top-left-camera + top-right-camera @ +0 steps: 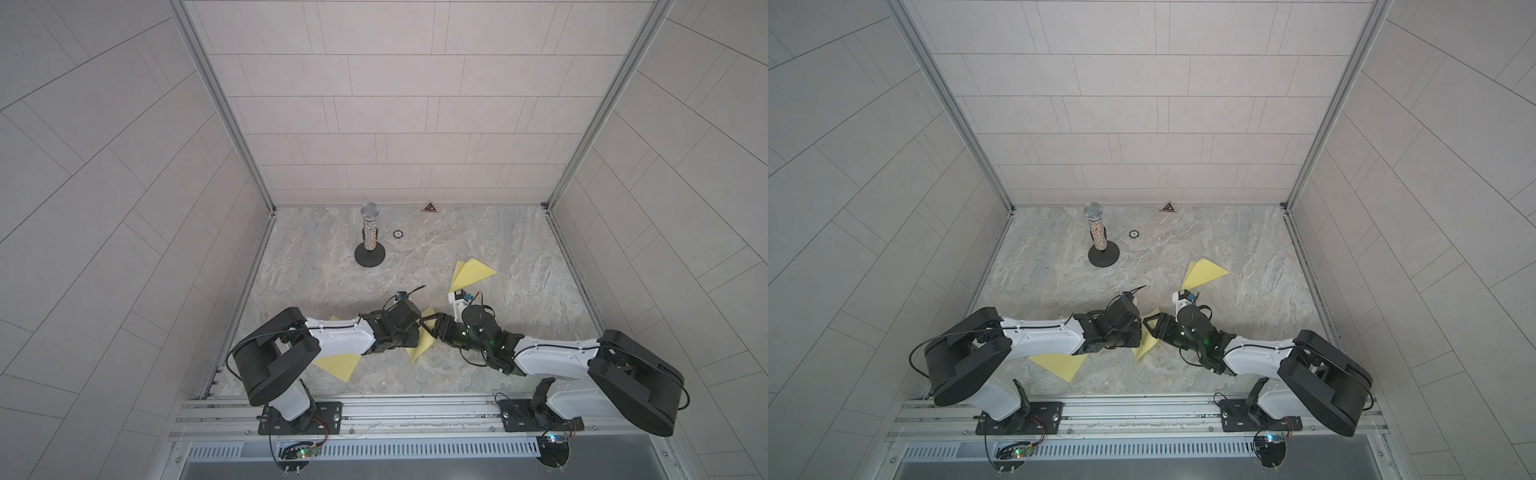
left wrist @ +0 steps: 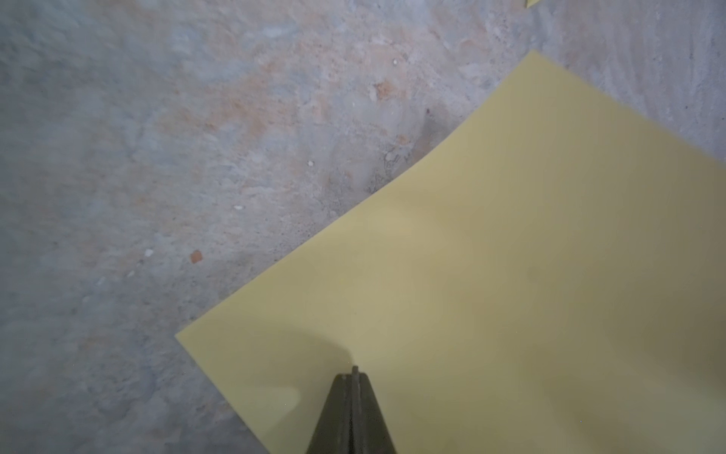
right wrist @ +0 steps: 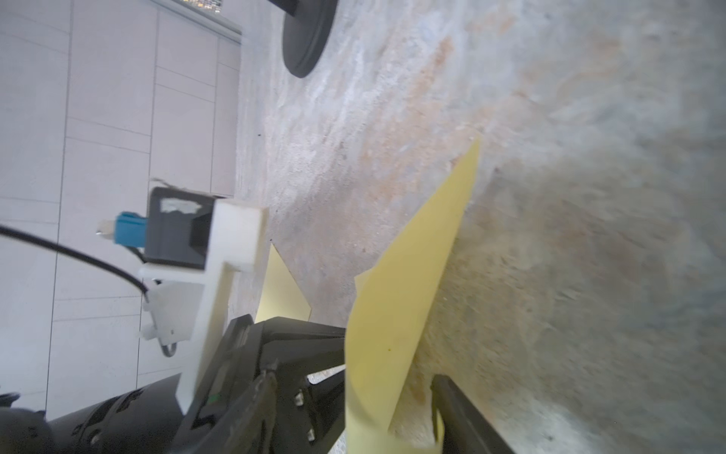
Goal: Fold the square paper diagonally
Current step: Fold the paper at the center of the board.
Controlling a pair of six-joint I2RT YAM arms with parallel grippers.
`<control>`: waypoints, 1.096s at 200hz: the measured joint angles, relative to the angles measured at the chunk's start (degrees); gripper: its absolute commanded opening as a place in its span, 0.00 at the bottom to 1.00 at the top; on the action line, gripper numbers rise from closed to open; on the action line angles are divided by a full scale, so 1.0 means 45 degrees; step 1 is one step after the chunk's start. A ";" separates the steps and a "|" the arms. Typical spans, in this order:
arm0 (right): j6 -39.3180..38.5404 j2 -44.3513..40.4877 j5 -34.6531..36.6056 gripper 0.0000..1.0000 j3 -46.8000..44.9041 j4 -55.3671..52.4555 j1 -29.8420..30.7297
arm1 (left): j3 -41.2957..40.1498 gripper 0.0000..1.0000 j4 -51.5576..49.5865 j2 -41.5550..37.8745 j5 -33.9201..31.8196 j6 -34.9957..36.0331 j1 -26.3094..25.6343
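square paper (image 1: 422,348) lies near-centre between both arms, left gripper (image 2: 355,379) clenched shut, tips down on its left part, right gripper (image 1: 436,328) jaws apart around the raised flap on its right, so right arm's nearer, likely carries the fold.

Enclosure walls (image 1: 395,104): pale grey panels on three sides, printed with staggered tile seams; aluminium corner posts (image 1: 224,104) run up the back corners. The tabletop (image 1: 540,291) is a marbled grey-beige stone print (pinkish-orange patches show in the wrist views). Front edge: aluminium rail (image 1: 415,415); slotted vent grille (image 1: 415,449) below it. Light is even and diffuse; shadows are soft.
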 measured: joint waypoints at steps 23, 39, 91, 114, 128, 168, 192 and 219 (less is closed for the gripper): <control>-0.0199 -0.0374 -0.0010 0.55 -0.0097 0.0214 0.0243 | -0.0068 0.07 0.0034 -0.0053 -0.0068 -0.0053 0.0000; -0.0413 -0.0899 0.0175 0.55 -0.0097 -0.0287 0.0437 | -0.0073 0.07 0.0034 -0.0058 -0.0092 -0.0083 0.0000; -0.1098 -0.2132 0.1239 0.59 -0.0180 -0.3177 0.0559 | -0.0117 0.07 0.0053 -0.0083 -0.0151 -0.0092 0.0000; -0.1360 -0.2419 0.1501 0.59 -0.0321 -0.4172 0.0559 | -0.0121 0.07 0.0053 -0.0083 -0.0165 -0.0097 -0.0005; -0.1404 -0.2438 0.1530 0.58 -0.0495 -0.4401 0.0559 | -0.0126 0.07 0.0053 -0.0092 -0.0180 -0.0097 -0.0005; -0.1137 -0.2438 0.1438 0.53 -0.1146 -0.4425 0.0559 | -0.0155 0.06 0.0068 -0.0112 -0.0233 -0.0214 -0.0005; -0.0860 -0.2618 0.1423 0.48 -0.1433 -0.4376 0.0559 | -0.0233 0.06 0.0112 -0.0165 -0.0330 -0.0291 -0.0005; -0.0486 -0.2943 0.1501 0.41 -0.1729 -0.4396 0.0607 | -0.0306 0.06 0.0204 -0.0194 -0.0389 -0.0306 -0.0019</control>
